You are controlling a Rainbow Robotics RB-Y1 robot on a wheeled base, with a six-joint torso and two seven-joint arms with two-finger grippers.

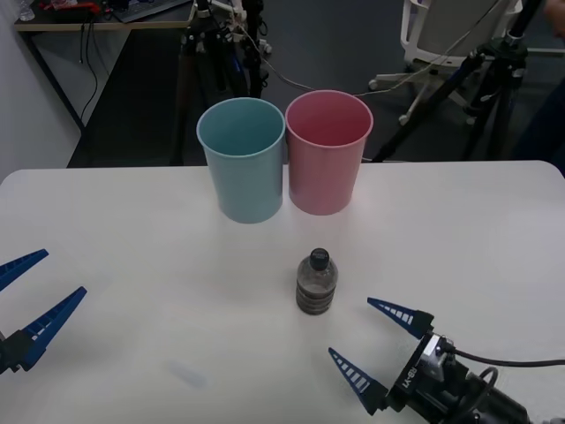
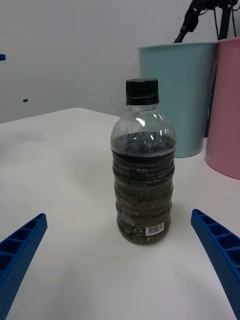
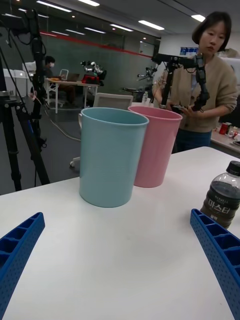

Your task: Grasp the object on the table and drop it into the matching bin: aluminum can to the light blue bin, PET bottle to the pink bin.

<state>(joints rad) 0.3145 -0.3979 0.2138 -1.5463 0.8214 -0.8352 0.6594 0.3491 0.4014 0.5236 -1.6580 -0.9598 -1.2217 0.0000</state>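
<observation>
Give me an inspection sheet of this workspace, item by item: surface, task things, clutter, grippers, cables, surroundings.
Surface: white table, smooth.
Job's things: PET bottle upright near the table's middle, dark cap on; light blue bin and pink bin upright side by side behind it, blue on the robot's left.
Clutter: nothing seen.
Grippers: right gripper open, low, aimed at the bottle, not touching; left gripper open at the table's left edge.
Cables: black cable behind the right gripper.
Surroundings: tripods, chair, desk beyond the table.
</observation>
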